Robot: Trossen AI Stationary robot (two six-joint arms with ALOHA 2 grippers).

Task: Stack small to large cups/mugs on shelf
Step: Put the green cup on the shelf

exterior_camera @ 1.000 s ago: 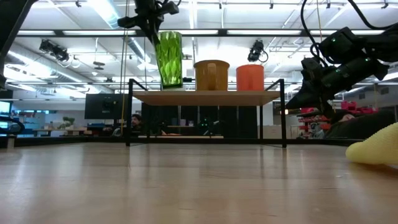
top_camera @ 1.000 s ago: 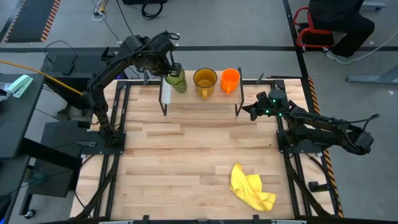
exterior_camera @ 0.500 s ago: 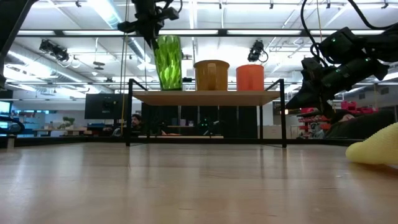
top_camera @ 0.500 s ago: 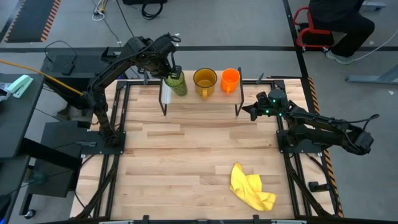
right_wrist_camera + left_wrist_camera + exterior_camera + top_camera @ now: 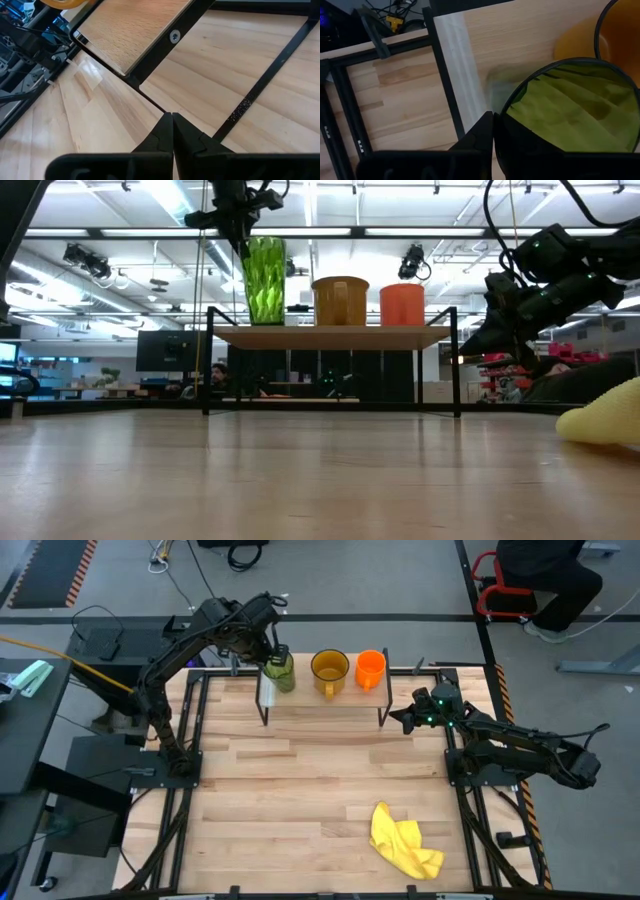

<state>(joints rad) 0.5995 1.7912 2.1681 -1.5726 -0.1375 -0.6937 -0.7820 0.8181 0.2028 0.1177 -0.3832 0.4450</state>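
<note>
The translucent green tumbler (image 5: pixel 265 280) stands upright at the left end of the shelf (image 5: pixel 330 335), a light plank on thin black legs. My left gripper (image 5: pixel 243 235) is over it, shut on its rim. To its right on the plank stand the amber-yellow mug (image 5: pixel 330 668), then the small orange cup (image 5: pixel 370 665). In the left wrist view the tumbler (image 5: pixel 570 107) takes up the lower right beside the mug (image 5: pixel 620 40). My right gripper (image 5: pixel 395 720) waits shut, off the shelf's right end, low over the table. My left gripper (image 5: pixel 493 120) holds the green tumbler by its rim (image 5: pixel 506 107), on the side away from the mug. One finger (image 5: pixel 482 135) is outside the wall and the other shows dark inside it. The fingers come from above, pointing down. The tumbler hangs upright, base at the plank (image 5: pixel 265 326).
A crumpled yellow cloth (image 5: pixel 405 840) lies near the table's near right corner. The shelf's black legs (image 5: pixel 270 75) stand close to my right gripper (image 5: pixel 172 120). Black frame rails (image 5: pixel 190 730) run along the table's sides. A person sits beyond the far right corner (image 5: pixel 540 570).
The left gripper has shifted slightly toward the table's left and turned the tumbler from tilted to upright, lowering its base to the plank. It stayed shut on the rim throughout.
</note>
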